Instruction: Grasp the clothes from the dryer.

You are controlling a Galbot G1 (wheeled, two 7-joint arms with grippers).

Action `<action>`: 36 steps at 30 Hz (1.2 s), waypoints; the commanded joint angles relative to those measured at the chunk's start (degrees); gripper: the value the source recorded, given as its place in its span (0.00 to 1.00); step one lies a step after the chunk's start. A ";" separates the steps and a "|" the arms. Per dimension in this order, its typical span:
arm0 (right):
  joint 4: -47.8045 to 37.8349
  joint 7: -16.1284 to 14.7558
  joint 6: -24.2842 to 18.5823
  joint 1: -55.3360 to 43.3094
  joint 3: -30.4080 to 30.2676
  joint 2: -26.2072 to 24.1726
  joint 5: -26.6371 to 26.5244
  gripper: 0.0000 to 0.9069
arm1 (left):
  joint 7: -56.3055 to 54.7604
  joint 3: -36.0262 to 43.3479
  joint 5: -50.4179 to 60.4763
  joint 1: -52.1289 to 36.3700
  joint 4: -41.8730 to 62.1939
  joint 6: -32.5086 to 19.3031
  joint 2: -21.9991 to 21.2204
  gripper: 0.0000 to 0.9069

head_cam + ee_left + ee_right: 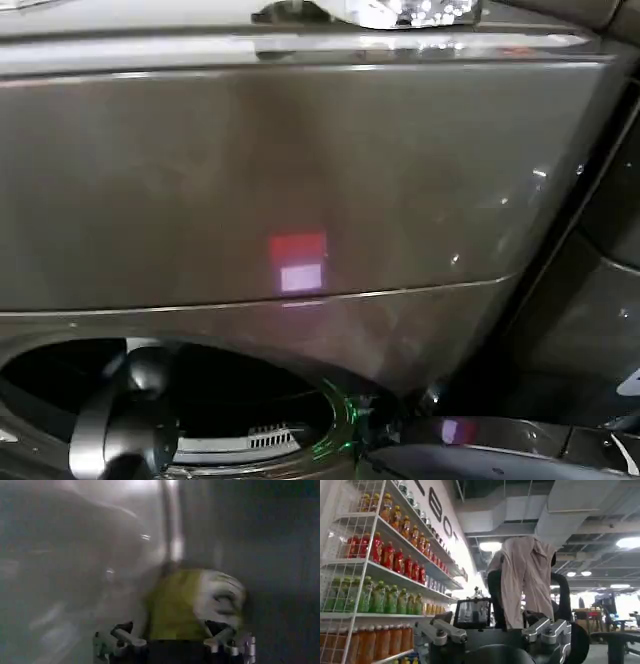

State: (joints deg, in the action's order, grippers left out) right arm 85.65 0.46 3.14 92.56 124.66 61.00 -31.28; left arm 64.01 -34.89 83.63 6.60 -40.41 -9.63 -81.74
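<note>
Clothes [192, 602], seen from the left wrist as a bundled garment in yellow-green with a white patch, lie inside the dryer drum [75, 565], straight ahead of the left gripper [175, 639] and just beyond its fingertips; the bundle sits centred on the gap between the two fingers [122, 636], spilling slightly toward the far finger's side, so a forward reach with little sideways correction looks like what the coming move needs; the fingers are spread wide and hold nothing, and whether their tips already touch the cloth cannot be told; the bundle is a lump with no clear pointing end, though its longer extent seems to run away from the fingertips, up along the drum wall, roughly across the line joining the two fingers, which should suit a pinch across its narrow width.

In the head view the left arm [125, 420] reaches into the dark round opening [230, 390] of the dryer [300, 170], so this arm is plainly the nearer one; the right gripper [495, 630] is well away from the drum, pointing out into a room with drink shelves [375, 575], its fingers apart and empty; a pale garment [525, 580] draped on a chair [562, 605] stands beyond it, untouched.
</note>
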 commanded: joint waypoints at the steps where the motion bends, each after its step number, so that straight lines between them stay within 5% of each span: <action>1: 0.45 -0.14 -0.25 -0.50 -0.66 0.25 -0.33 1.00 | -9.15 0.21 1.31 -1.04 4.36 -1.36 1.03 1.00; 14: 0.92 -0.38 -1.96 -2.17 -3.75 2.28 1.61 1.00 | -19.41 1.25 -2.10 -2.91 11.89 -9.17 1.16 1.00; 25: 0.38 -0.71 -3.25 -1.75 -3.95 3.05 2.24 1.00 | -18.06 1.25 -5.27 -1.11 13.44 -2.48 1.59 1.00; 26: 0.26 -0.70 -3.27 -1.80 -3.93 3.02 2.25 1.00 | -17.28 1.05 -5.53 -1.15 13.55 -3.27 1.62 0.09; 27: 0.27 -0.69 -3.26 -1.84 -3.88 3.03 2.24 1.00 | -16.90 0.98 -5.58 -1.05 13.34 -4.40 1.63 0.00; 36: 0.28 -0.67 -3.16 -1.68 -3.62 2.77 2.20 1.00 | -13.98 1.20 -7.29 1.79 4.32 -3.81 1.57 0.00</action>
State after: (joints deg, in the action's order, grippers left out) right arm 85.97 -0.21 0.08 90.85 121.10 63.81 -29.13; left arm 47.95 -33.84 78.40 6.78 -30.32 -14.38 -80.29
